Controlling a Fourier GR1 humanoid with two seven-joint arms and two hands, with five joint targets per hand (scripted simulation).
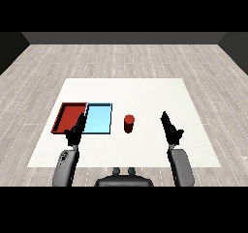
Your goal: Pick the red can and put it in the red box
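Red tray (69, 116) far left, blue tray (99, 119) touching it. My left hand (75, 131) over their near edge, fingers straight, holding nothing. Red can (129, 123) upright on table (145, 92), just right of blue tray. My right hand (171, 129) well apart, fingers straight, empty.

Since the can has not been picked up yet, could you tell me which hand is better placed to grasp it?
Probably the right hand: open, with bare table between it and the red can. The left hand hovers over the trays.
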